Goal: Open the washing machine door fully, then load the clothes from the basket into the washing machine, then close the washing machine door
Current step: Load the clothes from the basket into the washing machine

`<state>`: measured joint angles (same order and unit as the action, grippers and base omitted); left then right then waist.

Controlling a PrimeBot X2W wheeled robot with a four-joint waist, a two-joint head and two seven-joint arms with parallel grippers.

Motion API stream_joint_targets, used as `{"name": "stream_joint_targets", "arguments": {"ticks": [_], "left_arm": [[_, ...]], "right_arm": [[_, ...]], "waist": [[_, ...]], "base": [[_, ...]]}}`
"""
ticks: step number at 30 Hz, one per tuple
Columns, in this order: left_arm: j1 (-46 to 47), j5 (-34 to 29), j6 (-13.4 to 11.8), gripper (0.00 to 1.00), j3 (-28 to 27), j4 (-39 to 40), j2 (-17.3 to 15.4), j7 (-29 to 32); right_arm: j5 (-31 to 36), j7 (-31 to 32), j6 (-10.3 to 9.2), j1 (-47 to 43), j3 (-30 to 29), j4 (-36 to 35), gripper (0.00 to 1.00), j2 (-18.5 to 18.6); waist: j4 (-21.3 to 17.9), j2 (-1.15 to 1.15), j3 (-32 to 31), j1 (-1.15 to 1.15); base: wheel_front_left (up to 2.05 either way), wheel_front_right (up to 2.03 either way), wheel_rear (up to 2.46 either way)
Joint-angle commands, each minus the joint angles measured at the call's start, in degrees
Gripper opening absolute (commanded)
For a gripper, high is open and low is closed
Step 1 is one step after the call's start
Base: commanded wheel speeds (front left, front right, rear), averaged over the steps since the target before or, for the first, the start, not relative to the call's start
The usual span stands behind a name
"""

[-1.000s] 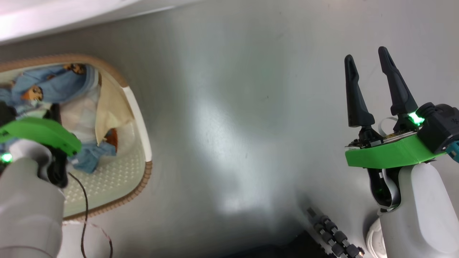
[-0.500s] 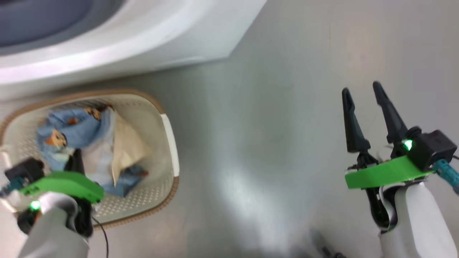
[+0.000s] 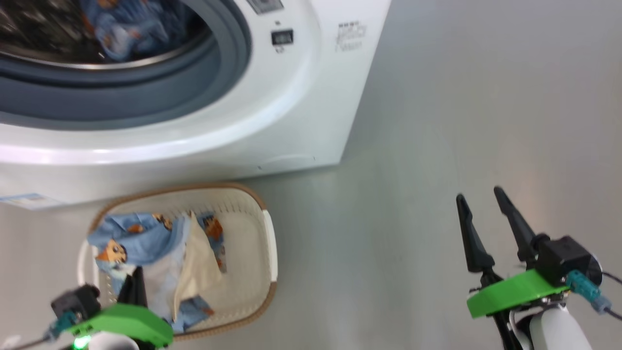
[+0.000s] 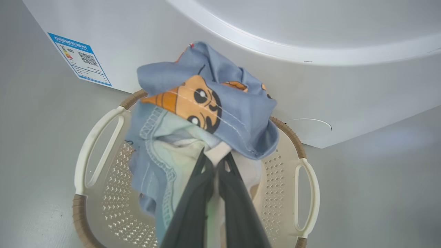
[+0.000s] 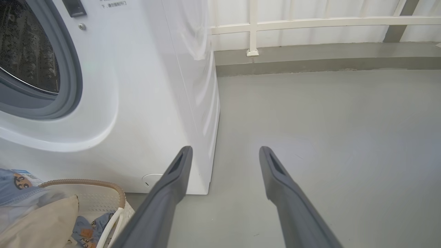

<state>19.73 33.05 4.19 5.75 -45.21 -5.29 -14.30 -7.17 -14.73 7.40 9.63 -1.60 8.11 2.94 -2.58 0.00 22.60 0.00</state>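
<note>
Left jaws pinch clothes (image 4: 220, 113), seemingly the cream piece, over the basket (image 4: 288, 135); right jaws spread.

1. washing machine (image 3: 311, 97): glossy white casing.
2. door seal (image 3: 228, 68): matt grey rubber.
3. basket (image 4: 286, 165): perforated cream plastic, ribbed brown rim.
4. clothes (image 4: 234, 113): soft printed cloth, stitched hems.
5. my right fingers (image 5: 279, 182): matt dark plastic.

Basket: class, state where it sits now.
Head view, lower left: the basket stands on the floor just before the washing machine, under the left claw, which is shut on clothes.
</note>
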Motion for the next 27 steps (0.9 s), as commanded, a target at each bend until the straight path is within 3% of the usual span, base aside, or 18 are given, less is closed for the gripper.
{"name": "stream_joint_targets", "arguments": {"ticks": [1, 18, 27], "left_arm": [[-2.7, -1.1, -0.7, 0.0, -2.1, 2.6, -0.9, -0.7], [-17.4, -9.7, -5.4, 0.0, -2.1, 19.7, 1.2, -0.7], [-21.9, -11.9, -7.4, 0.0, -1.7, 27.5, 0.9, -0.7]], "right_arm": [[0.3, -0.3, 0.09, -1.8, 1.2, -0.8, 1.0, -0.1], [0.5, -0.3, 0.09, -9.6, 0.5, 0.5, 1.0, -0.1], [0.4, -0.3, 0.09, -11.0, 0.7, 0.2, 1.0, -0.1]], "waist": [[4.0, 0.0, -8.8, 0.0], [6.9, 0.0, -21.6, 0.0], [7.2, 0.0, -24.3, 0.0]], "base": [[0.0, 0.0, 0.0], [0.0, 0.0, 0.0], [0.0, 0.0, 0.0]]}}
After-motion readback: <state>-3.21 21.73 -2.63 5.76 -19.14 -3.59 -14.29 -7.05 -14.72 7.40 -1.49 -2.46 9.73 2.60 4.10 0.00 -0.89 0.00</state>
